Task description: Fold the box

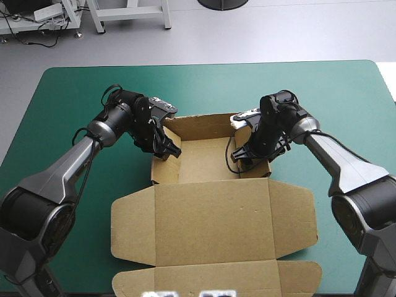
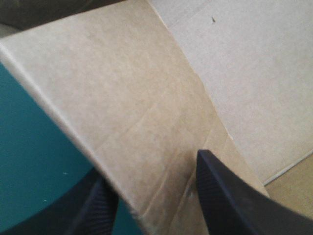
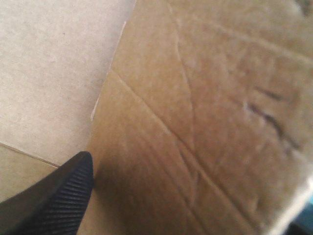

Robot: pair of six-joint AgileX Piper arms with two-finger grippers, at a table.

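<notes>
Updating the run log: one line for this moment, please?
box: open tray, lid flat | left claw: astride left wall | right claw: at right wall

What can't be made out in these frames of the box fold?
High view: the box, near flap cut off at the bottom edge.
High view: where the right gripper meets the tray's right wall, hidden under its own wrist.
Left wrist view: the left gripper, most of its outer finger behind the wall it straddles.
Right wrist view: dark marks on the board, blurred; slots or print, cannot tell.
</notes>
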